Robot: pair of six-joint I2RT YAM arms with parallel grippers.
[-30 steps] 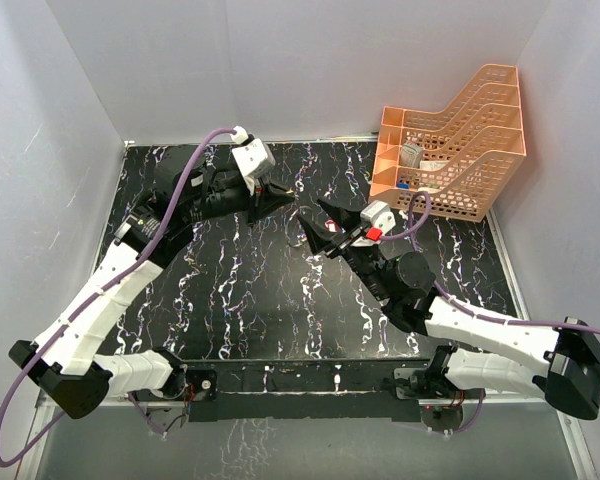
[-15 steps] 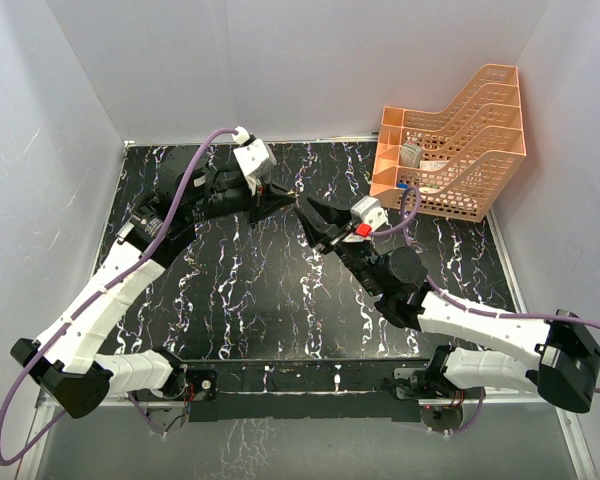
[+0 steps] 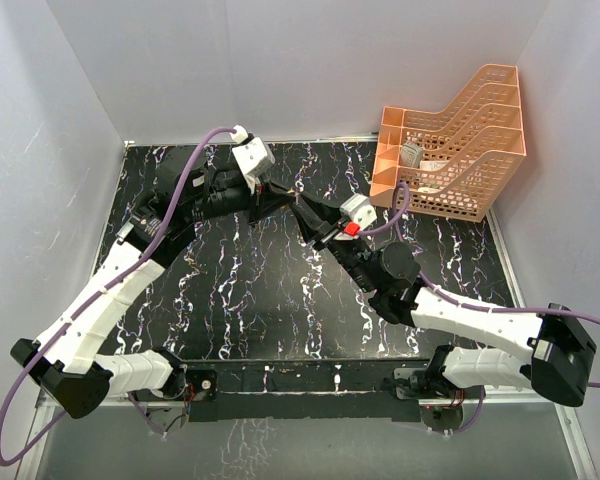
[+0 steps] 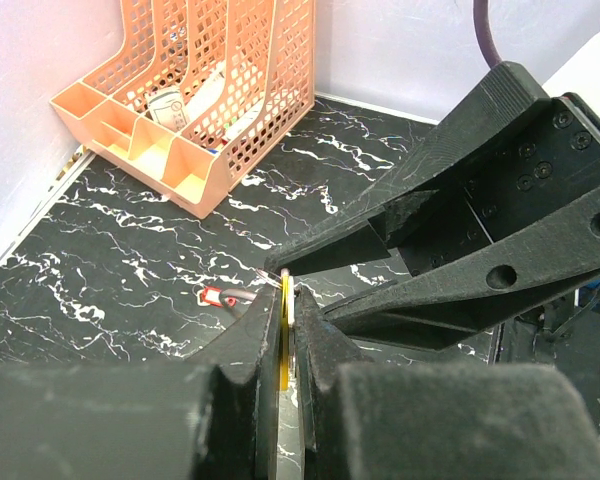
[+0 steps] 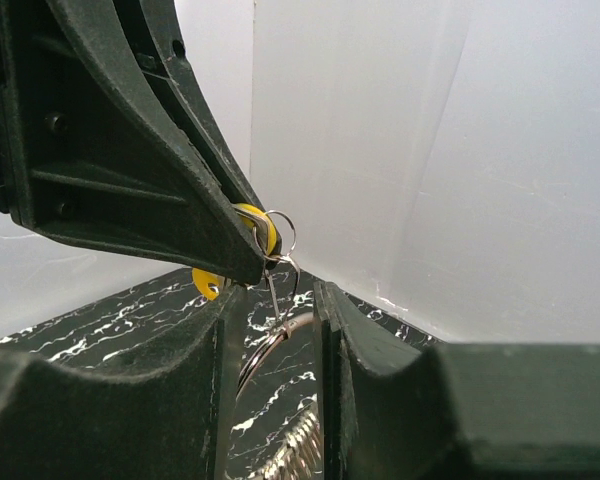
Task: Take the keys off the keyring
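Both arms met in mid-air over the black, white-veined marble counter (image 4: pixel 130 290). The left hand (image 4: pixel 285 310) was clenched hard on the tiny yellow plastic-headed key (image 4: pixel 283 335), the disc pinched edge-on btwn its pads and held up off the counter. A small silver link ring (image 5: pixel 283 235) hung from that key. Below it dangled the thin round silver wire keyring (image 5: pixel 275 340), w/ some ridged metal bits (image 5: pixel 290 455) at its lower end. The right hand (image 5: pixel 277 300) sat tip-to-tip w/ the left hand, jaws part-closed either side of the keyring wire. Couldn't tell whether the pads actually bit on it or only bracketed it. On handling: the bunch looked v. light, and the wire stiff but springy, smooth and slippery, so prob. apt to swing or twist out of a loose pinch. The plastic head was the better purchase, flat and wide enough for pads, and that's where the left hand had it. For the right hand the best hold was prob. the keyring wire itself, close to the link, so any pull wouldn't lever. A small red-headed key (image 4: pixel 216 296) appeared to hang from the bunch, below both hands, i.e. likely still on the ring. The orange mesh plastic tray (image 4: pixel 230 90) stood by the far wall, not involved.
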